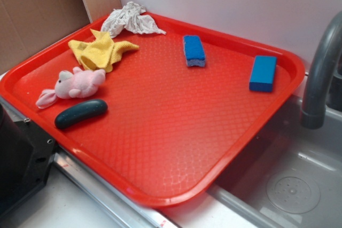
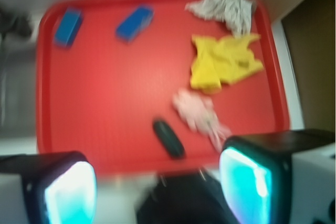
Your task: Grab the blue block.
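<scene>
A red tray (image 1: 160, 148) filled most of the exterior view, resting partly over a grey sink (image 1: 288, 185) at the right, with a dark faucet (image 1: 320, 78) rising just past its right rim. At the far left of the tray lay a crumpled white cloth (image 1: 130, 20), and near it, touching its edge, a yellow cloth (image 1: 100, 52). Just nearer than the yellow cloth sat a pink plush toy (image 1: 75, 85), and nearer again a dark green oblong object (image 1: 81, 113), close beside the toy. The blue block (image 1: 263, 72) lay flat near the tray's far right rim, well apart from everything else; a blue sponge (image 1: 194, 50) with a pale lower layer lay to its left, toward the far middle. In the blurred wrist view, the gripper (image 2: 157, 192) stood spread wide and empty over the tray's near edge, its 2 fingers (image 2: 71, 195) glowing cyan, far from the blue block (image 2: 68, 26) at the opposite corner.
</scene>
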Available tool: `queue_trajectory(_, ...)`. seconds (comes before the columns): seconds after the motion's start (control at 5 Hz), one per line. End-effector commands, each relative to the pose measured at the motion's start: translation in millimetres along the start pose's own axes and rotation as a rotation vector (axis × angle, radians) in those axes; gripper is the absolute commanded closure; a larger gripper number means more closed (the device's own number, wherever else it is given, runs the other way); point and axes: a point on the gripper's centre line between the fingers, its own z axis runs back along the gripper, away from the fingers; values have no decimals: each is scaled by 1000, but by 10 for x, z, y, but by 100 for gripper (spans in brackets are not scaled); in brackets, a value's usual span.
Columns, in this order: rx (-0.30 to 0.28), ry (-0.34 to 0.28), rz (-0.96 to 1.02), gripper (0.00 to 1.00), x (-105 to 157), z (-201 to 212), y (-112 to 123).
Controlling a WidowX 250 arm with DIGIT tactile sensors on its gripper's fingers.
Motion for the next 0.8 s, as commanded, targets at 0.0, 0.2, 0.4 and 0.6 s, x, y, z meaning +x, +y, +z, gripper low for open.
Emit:
queue_trajectory(0.0, -119, -54, 146, 0, 840, -407, -512)
queue_trajectory(0.2, -119, -54, 146, 0, 840, -407, -512)
queue_trajectory(0.4, -119, -54, 146, 0, 840, -407, -512)
queue_trajectory(0.6, -27, -44, 242, 0, 979, -834, -840)
